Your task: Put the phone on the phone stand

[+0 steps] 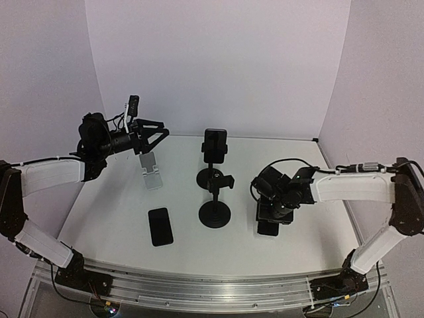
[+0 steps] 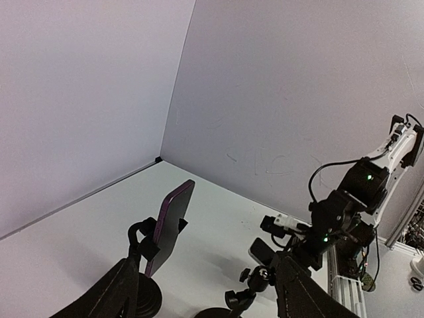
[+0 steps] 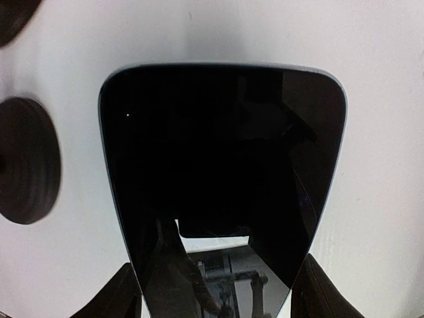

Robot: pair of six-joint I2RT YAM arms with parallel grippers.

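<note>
A black phone (image 3: 218, 152) is held up off the white table and fills the right wrist view. My right gripper (image 3: 215, 298) holds it, jaws wide, one finger (image 3: 122, 295) beside each long edge. From above, this gripper (image 1: 270, 217) covers most of that phone (image 1: 267, 229). An empty black clamp stand (image 1: 216, 199) stands just to its left. My left gripper (image 1: 154, 132) is open, empty and raised at the back left. In its own view the left gripper (image 2: 205, 265) looks across the table.
A second black stand (image 1: 213, 176) behind the empty one holds a purple-edged phone (image 2: 169, 222). A white folding stand (image 1: 152, 171) sits under my left gripper. Another black phone (image 1: 160, 226) lies flat at the front left. A round stand base (image 3: 26, 159) is left of my right gripper.
</note>
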